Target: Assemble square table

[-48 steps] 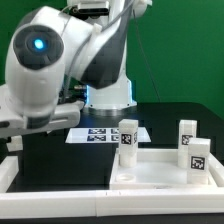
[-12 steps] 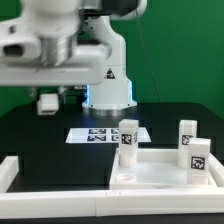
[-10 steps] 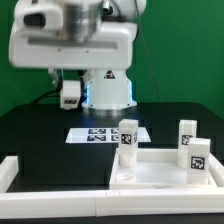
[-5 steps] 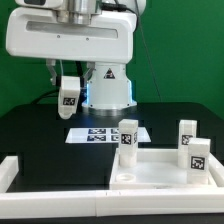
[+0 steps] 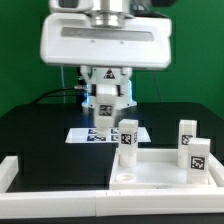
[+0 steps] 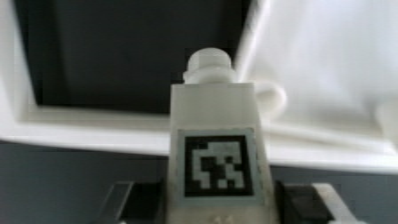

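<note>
Frame bars: plain white bars [image 5: 60, 188] run along the near edge of the black worktop [image 5: 40, 130] and turn up at the exterior view's left.
Square panel: the large flat white tabletop [image 5: 160, 172] lies on the worktop at the exterior view's right, inside the bars.
Standing legs: one tagged leg [image 5: 127, 140] stands upright on the panel's far left corner; two more [image 5: 187, 135] [image 5: 198, 157] stand close together at its right side.
Marker board: it [image 5: 88, 134] lies flat on the worktop just behind the panel.
Held leg: a tagged white leg [image 5: 104, 108] [image 6: 221, 140] hangs above the worktop left of the panel, its peg end pointing away from the wrist camera.
Pincer: the pincer [image 6: 217, 198] is pressed onto the held leg from both sides, seen in the wrist view.
</note>
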You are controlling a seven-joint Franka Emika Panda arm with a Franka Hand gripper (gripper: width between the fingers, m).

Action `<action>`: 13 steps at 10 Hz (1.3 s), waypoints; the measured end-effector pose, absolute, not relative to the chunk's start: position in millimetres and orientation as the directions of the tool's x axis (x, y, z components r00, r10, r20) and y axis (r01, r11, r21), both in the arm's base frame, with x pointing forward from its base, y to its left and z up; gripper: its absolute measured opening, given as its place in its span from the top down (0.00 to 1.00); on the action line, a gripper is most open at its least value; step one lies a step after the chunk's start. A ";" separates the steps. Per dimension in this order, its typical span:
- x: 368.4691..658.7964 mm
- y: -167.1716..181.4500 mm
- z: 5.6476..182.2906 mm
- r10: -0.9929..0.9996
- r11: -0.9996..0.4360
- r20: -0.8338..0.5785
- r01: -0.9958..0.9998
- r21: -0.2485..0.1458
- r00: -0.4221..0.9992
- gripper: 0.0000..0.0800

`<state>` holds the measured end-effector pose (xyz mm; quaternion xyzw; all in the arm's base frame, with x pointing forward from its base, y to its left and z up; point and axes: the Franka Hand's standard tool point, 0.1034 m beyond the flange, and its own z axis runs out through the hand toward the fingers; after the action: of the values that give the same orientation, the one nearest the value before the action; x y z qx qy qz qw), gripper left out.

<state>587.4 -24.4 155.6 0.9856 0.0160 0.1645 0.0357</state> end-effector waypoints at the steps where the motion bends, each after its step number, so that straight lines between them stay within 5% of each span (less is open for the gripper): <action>1: 596.7 -19.8 161.5 0.036 -0.997 0.378 0.008 0.075 0.925 0.64; 2: 604.7 -20.9 178.0 0.019 -0.998 0.422 -0.009 0.063 0.906 0.64; 3: 604.8 -27.2 179.9 0.043 -0.995 0.483 -0.005 0.098 0.874 0.64; 8: 593.7 -34.9 169.2 0.071 -0.993 0.477 0.014 0.121 0.876 0.64; 11: 600.0 0.0 139.9 0.030 -0.996 0.524 -0.016 0.084 0.851 0.64; 13: 615.7 46.3 147.1 -0.004 -1.000 0.532 -0.017 0.020 0.847 0.64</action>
<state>615.7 46.3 147.1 0.9608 -0.0055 0.2768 0.0121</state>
